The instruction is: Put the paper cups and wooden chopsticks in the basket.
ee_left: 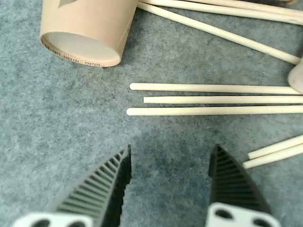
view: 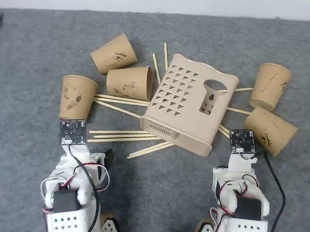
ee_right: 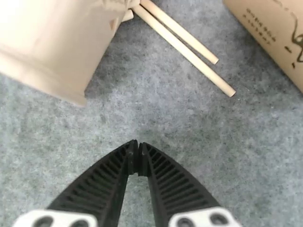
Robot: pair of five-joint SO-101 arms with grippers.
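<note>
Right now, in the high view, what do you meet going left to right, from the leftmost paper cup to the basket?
Leftmost cup → upper cup → cup nearest the basket → basket.

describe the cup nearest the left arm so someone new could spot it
Find the basket in the middle and look left past the chopsticks. Of three cups there, it is the cup lying alone right ahead of the left pincer; the other two lie together farther back.
</note>
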